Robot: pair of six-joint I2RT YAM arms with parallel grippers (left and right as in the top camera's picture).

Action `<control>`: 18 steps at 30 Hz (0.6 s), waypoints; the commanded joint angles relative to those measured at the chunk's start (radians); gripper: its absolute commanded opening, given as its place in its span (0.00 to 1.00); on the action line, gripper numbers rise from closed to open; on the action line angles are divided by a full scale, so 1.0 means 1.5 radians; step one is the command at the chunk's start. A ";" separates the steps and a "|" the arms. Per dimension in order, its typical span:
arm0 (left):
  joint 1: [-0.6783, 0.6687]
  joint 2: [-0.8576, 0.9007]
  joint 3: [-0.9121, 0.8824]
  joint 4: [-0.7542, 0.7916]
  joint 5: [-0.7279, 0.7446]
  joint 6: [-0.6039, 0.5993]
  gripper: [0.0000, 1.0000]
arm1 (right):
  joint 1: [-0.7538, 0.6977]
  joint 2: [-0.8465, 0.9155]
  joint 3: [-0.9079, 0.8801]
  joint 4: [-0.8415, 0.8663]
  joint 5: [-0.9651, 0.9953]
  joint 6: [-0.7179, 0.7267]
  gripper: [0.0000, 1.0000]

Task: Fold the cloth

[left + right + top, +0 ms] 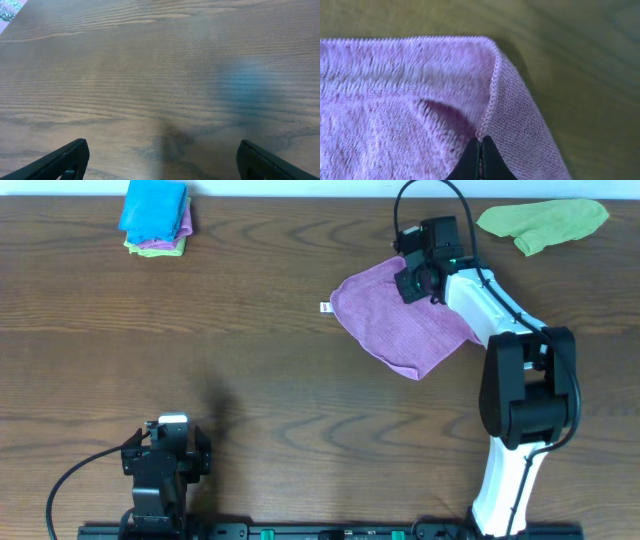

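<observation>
Black fingertips [481,159] of our right gripper [480,155] fill the bottom of the right wrist view. They are pressed together with no gap, clamped on the stitched hem of the cloth [395,110], which runs down into them. At that pinch the lilac fabric bends up into a rounded fold, and bare table [590,60] shows at 2 o'clock of it.

From overhead, the cloth [400,325] lies toward 1 o'clock of the table [250,360], spread loosely and turned like a diamond. Our right gripper [415,280] sits on its 12 o'clock corner. A small white tag [325,307] pokes out at the cloth's 9 o'clock side.

Our left gripper [172,425] rests at 7 o'clock of the table, well apart from the cloth. Its fingers [65,160] stand wide apart over bare wood, holding nothing.

At 11 o'clock sits a small stack [155,225] with a blue cloth [155,205] on top. A lime-green cloth [545,222] lies crumpled at 1 o'clock, near the far edge.
</observation>
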 commanded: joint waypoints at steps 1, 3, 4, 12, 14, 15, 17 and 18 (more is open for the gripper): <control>0.005 -0.004 -0.005 -0.001 -0.012 0.004 0.95 | -0.021 0.017 0.011 0.019 0.056 0.056 0.01; 0.005 -0.004 -0.005 -0.001 -0.012 0.004 0.95 | -0.035 0.017 0.016 0.029 0.080 0.076 0.01; 0.005 -0.004 -0.005 -0.001 -0.012 0.004 0.95 | -0.044 0.017 0.020 0.034 0.092 0.087 0.01; 0.005 -0.004 -0.005 -0.001 -0.012 0.004 0.95 | -0.124 0.017 0.053 0.080 0.183 0.194 0.01; 0.005 -0.004 -0.005 -0.001 -0.012 0.004 0.95 | -0.141 0.017 0.065 0.082 0.178 0.220 0.01; 0.005 -0.004 -0.005 -0.001 -0.012 0.004 0.95 | -0.145 0.017 0.071 0.082 0.178 0.222 0.01; 0.005 -0.004 -0.005 -0.001 -0.012 0.004 0.95 | -0.149 0.017 0.080 0.085 0.178 0.222 0.15; 0.005 -0.004 -0.005 -0.001 -0.012 0.004 0.95 | -0.149 0.017 0.082 0.088 0.178 0.221 0.46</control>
